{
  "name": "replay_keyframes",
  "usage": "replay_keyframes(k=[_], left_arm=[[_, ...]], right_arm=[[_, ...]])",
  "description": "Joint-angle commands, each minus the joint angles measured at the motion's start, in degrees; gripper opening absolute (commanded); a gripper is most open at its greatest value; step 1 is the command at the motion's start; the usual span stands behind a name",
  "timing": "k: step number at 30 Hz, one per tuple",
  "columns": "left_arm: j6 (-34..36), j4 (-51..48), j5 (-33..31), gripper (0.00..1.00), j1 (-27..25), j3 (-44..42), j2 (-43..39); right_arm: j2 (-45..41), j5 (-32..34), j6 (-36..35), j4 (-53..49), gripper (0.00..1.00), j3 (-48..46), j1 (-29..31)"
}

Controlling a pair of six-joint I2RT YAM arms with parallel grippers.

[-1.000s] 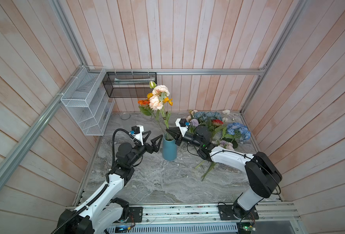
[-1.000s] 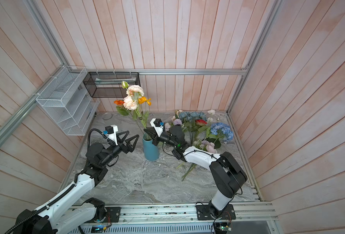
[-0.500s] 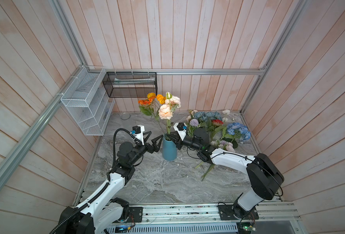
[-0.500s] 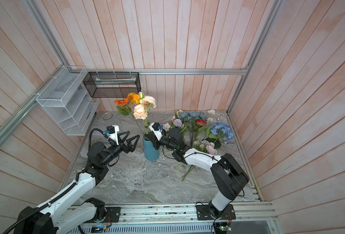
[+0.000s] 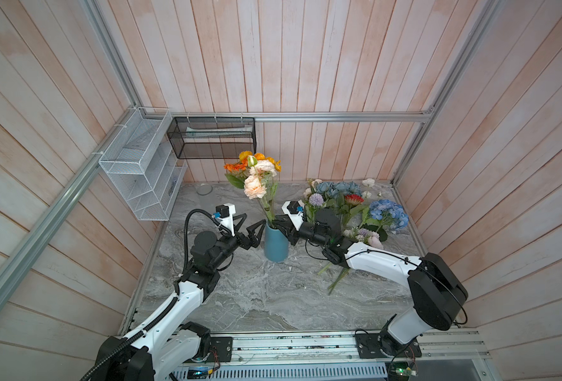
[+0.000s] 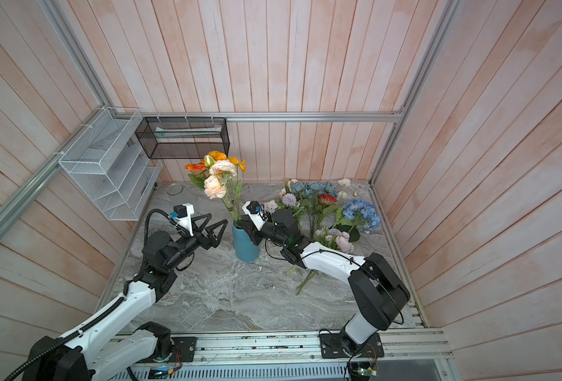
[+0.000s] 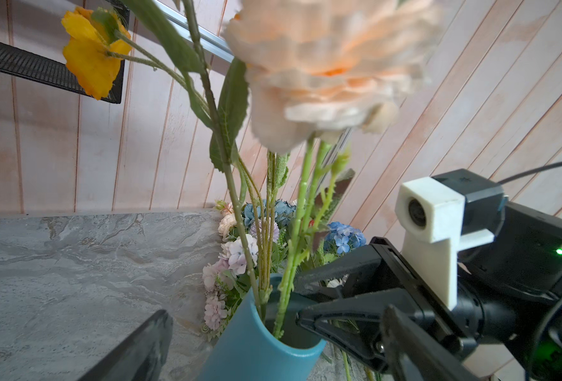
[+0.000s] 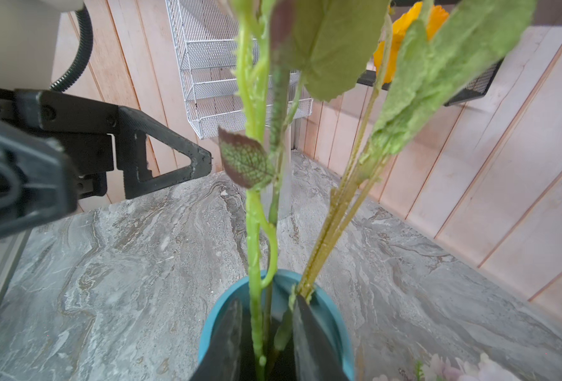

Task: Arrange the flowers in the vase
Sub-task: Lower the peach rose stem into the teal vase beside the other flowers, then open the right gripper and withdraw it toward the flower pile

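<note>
Gripping the peach rose stem (image 8: 254, 231) low looks best: thin, springy, top-heavy. Your right jaws stand parted around it at the vase (image 5: 275, 245); left jaws spread wide.

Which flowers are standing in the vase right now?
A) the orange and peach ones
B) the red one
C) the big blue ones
A: in a top view, the orange heads and peach heads rise on green stems out of the teal vase.
</note>
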Motion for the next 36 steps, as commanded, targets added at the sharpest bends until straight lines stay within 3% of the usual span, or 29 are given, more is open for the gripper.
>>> replay_keyframes(k=[1,11,20,25,29,32,36], left_arm=[[-0.13,0.02,0.11,1.00,-0.25,1.69,0.23],[-0.03,-0.51,-0.75,1.00,-0.29,1.41,-0.37],[-0.96,-0.04,-2.90,1.00,-0.30,0.77,-0.35],[-1.47,-0.41,-3.17,1.00,-0.31,0.56,-0.85],[-1.01,-1.58,-3.93,1.00,-0.31,0.11,-1.76],[-1.25,-0.75,-5.21,1.00,-0.38,-1.16,-2.25],[-1.58,0.91,-6.22,1.00,-0.36,-2.49,-1.97]], right_arm=[[-1.59,0.97,-0.57,-3.07,0.32,1.46,0.45],[-5.85,2.80,-2.74,-5.20,0.41,1.99,0.39],[-12.14,3.88,0.28,-3.90,0.45,-0.99,-1.93],[-13.58,7.33,5.98,-8.99,0.46,-1.07,-5.88],[-13.77,14.29,11.89,-16.99,0.46,-0.22,-9.11],[-13.60,20.99,16.25,-22.63,0.46,-0.49,-9.50],[-13.42,23.20,25.39,-27.79,0.46,-2.59,-9.51]])
